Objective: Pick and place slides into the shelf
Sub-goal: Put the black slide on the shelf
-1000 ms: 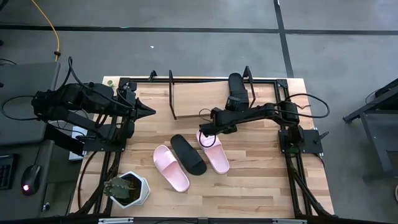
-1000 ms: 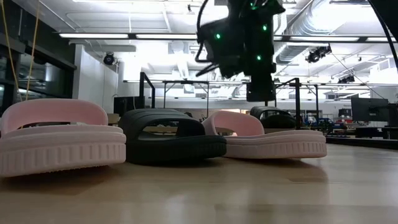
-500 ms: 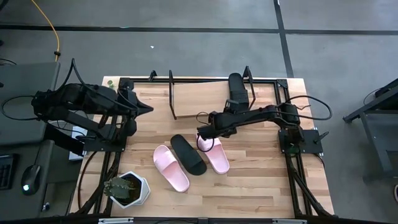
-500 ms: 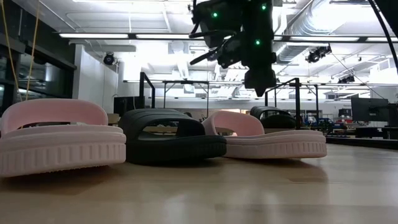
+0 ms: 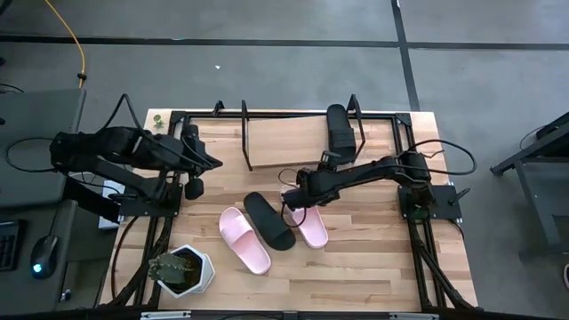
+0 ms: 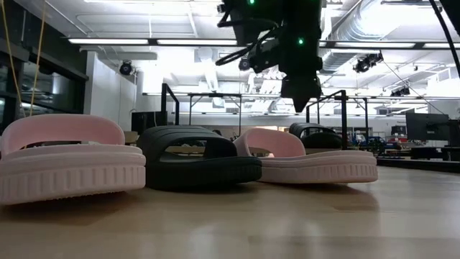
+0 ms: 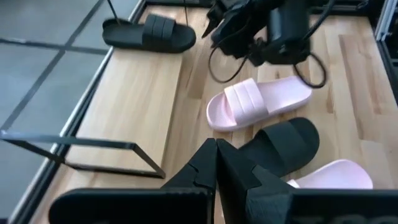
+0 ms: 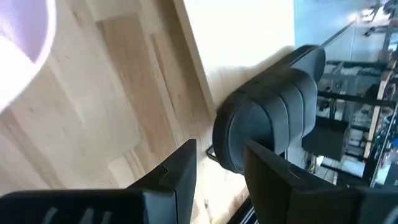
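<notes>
The shelf [image 5: 293,140], a light board between thin black frame ends, stands at the table's far side. One black slide [image 5: 338,129] lies on its right end, sole on the board. On the table in front lie a pink slide [image 5: 244,240], a black slide [image 5: 269,220] and another pink slide [image 5: 309,222], soles down. My right gripper [image 5: 292,187] hangs open above the far end of that second pink slide [image 7: 258,102]; its fingers [image 8: 174,174] point toward the shelved black slide [image 8: 267,124]. My left gripper [image 7: 216,162] is shut and holds nothing, at the table's left, beside the shelf's left end.
A white pot with a plant [image 5: 182,271] stands at the near left corner. Black frame rails [image 5: 160,222] run along the table's left and right sides. The shelf board [image 7: 137,93] is bare to the left of the black slide.
My right arm has swung a little toward the table's near edge, staying open above the pink slide. My left gripper has sunk and tipped its shut fingers further down. No slide has moved.
</notes>
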Motion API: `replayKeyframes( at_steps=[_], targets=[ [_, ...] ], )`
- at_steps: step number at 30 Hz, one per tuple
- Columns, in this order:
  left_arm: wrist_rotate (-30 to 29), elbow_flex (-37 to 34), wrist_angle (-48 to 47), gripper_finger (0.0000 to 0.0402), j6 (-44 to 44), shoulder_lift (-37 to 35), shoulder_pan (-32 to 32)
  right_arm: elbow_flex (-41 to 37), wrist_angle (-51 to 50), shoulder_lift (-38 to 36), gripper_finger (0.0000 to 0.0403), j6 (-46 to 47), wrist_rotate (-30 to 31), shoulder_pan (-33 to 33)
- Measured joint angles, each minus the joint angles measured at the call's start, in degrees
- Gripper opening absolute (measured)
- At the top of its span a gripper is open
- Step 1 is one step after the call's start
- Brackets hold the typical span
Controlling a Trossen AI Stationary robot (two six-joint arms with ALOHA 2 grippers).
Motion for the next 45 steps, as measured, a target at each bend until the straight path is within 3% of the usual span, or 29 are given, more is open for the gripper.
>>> replayKeyframes(
  at_steps=[14, 24, 28, 45],
  targets=[
    [2.00, -10.96, 10.50, 0.0001, -3.42, -0.04, -0.01, 0.00, 0.10, -0.26, 0.0119, 0.02, 7.74, 6.07],
    [1.97, -19.23, 16.75, 0.0001, -7.27, -0.04, 0.00, 0.01, 1.04, -4.39, 0.0119, 3.97, 14.46, 11.25],
    [1.57, -22.94, 18.46, 0.0001, -9.43, -0.02, 0.00, 0.02, 1.94, -5.01, 0.0119, 1.57, 17.83, 12.97],
    [1.84, -37.27, 29.96, 0.0001, -16.18, 0.17, 0.02, 0.02, 2.97, -5.09, 0.0119, -0.64, 17.89, 15.10]
  ],
)
